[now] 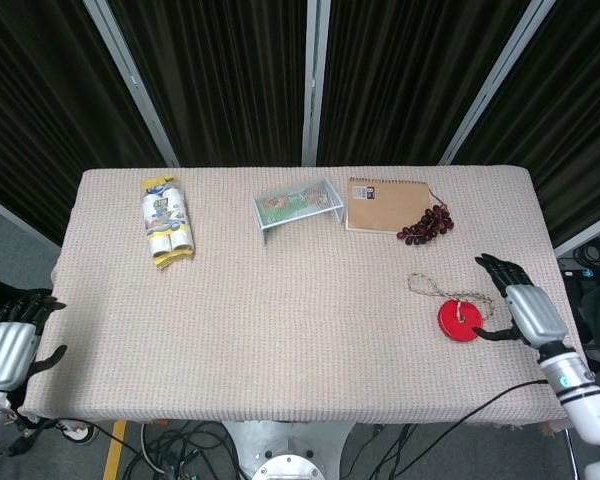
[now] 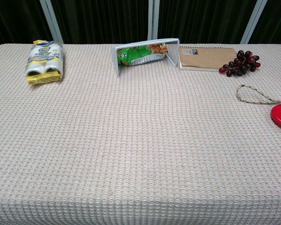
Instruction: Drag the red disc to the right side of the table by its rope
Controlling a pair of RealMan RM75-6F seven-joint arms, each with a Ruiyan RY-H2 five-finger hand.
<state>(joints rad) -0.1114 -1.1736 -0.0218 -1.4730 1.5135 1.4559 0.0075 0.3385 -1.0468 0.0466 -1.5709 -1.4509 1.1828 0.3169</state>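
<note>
Both the left hand (image 1: 10,345) and the right hand (image 1: 520,305) have silver-grey ribbed backs and black fingers. White forearm casings follow; the right wrist seems to carry a dark band.
</note>
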